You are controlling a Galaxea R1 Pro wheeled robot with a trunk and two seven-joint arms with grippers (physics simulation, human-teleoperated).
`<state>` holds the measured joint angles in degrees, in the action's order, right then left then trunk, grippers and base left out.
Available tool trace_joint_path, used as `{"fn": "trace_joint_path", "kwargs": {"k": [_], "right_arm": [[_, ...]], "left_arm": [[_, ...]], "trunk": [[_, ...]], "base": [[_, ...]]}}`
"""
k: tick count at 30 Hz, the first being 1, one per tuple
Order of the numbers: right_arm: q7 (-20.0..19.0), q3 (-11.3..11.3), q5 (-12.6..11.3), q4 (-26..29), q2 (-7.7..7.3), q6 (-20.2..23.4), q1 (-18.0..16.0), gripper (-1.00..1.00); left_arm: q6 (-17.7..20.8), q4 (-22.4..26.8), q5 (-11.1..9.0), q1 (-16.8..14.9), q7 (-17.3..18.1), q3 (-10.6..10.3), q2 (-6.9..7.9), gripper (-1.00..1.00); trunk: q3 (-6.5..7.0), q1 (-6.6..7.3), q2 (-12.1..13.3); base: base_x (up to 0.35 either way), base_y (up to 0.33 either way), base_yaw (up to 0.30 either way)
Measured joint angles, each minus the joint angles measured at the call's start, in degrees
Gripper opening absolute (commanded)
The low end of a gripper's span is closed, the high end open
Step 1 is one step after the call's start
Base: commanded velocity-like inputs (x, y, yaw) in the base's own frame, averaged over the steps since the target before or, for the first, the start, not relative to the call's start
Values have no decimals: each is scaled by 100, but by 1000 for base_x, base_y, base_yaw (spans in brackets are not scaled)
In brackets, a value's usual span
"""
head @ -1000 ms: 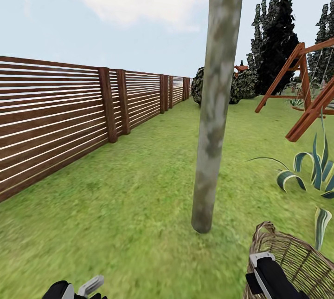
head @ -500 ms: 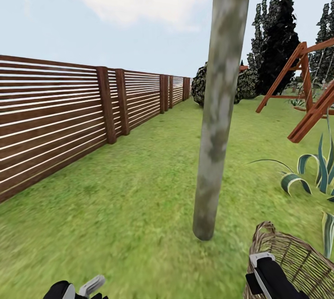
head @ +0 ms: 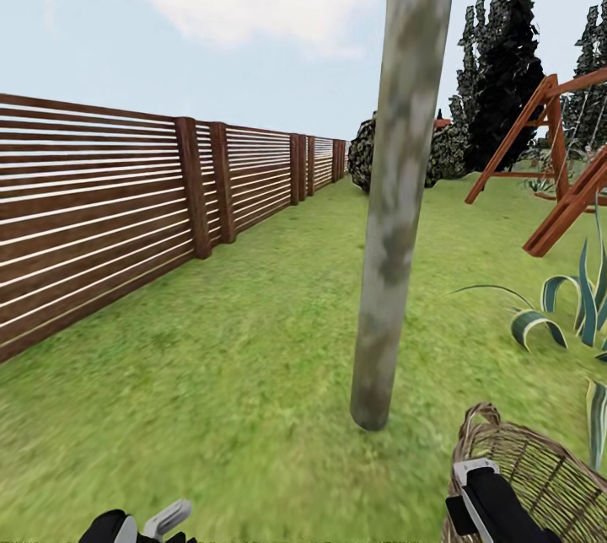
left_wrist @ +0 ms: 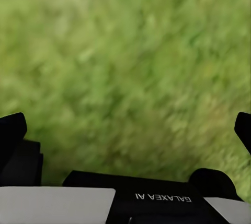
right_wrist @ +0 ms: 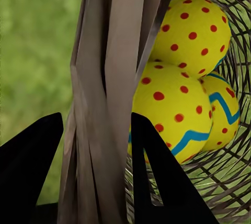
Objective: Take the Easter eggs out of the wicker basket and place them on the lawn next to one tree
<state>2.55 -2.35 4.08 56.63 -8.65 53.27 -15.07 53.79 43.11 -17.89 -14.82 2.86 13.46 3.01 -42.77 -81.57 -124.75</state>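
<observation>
Easter eggs (right_wrist: 178, 104): all three are seen inside the wicker basket (right_wrist: 112, 93), pressed together against its woven wall.
Basket position: held up at the right of the head view, rim (head: 506, 442) just beside the base of the tree (head: 384, 341).
Change: over the last second the tree trunk has shifted slightly in the head view while the basket stays fixed, so the camera is judged to have moved nearer.
Meaning: the eggs are brought to a tree, none yet unloaded onto the lawn (head: 236, 374).
Right gripper (right_wrist: 97, 130): fingers closed on the basket's braided rim.
Left gripper (left_wrist: 125, 130): fingers spread wide, nothing held, grass below.
</observation>
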Motion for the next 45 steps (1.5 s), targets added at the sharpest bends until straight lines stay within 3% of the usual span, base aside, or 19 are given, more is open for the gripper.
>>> {"fn": "trace_joint_path", "kwargs": {"k": [5, 20, 26, 29, 35, 40, 45], "right_arm": [[0, -8, -24, 0, 4, -6, 0, -100], [1, -10, -7, -8, 16, -6, -1, -100], [-5, -8, -19, -14, 17, -3, 0, -100], [-5, -10, -23, -17, 18, -4, -1, -100], [-10, -13, -36, -18, 26, 1, 0, -100], [-9, -13, -13, -17, 35, 2, -1, -100], [-10, -14, -32, -55, 61, 3, 1, -100]], "left_arm": [[0, 0, 0, 0, 0, 0, -9, 100], [0, 0, 7, 0, 0, 0, -44, 100], [0, -2, 8, 0, 0, 0, -44, 100], [0, -2, 7, 0, 0, 0, -44, 100], [0, -1, 8, 0, 0, 0, -44, 100], [0, -2, 7, 0, 0, 0, -44, 100], [0, -7, 7, 0, 0, 0, -72, 100]], "trunk": [[-90, -110, -201], [-144, -176, -322], [-251, -308, -562], [-252, -308, -563], [-359, -439, -802], [-359, -440, -804], [-449, -549, -1003]], "base": [[0, 0, 0], [0, 0, 0], [0, 0, 0], [0, 0, 0], [0, 0, 0], [0, 0, 0], [0, 0, 0]]}}
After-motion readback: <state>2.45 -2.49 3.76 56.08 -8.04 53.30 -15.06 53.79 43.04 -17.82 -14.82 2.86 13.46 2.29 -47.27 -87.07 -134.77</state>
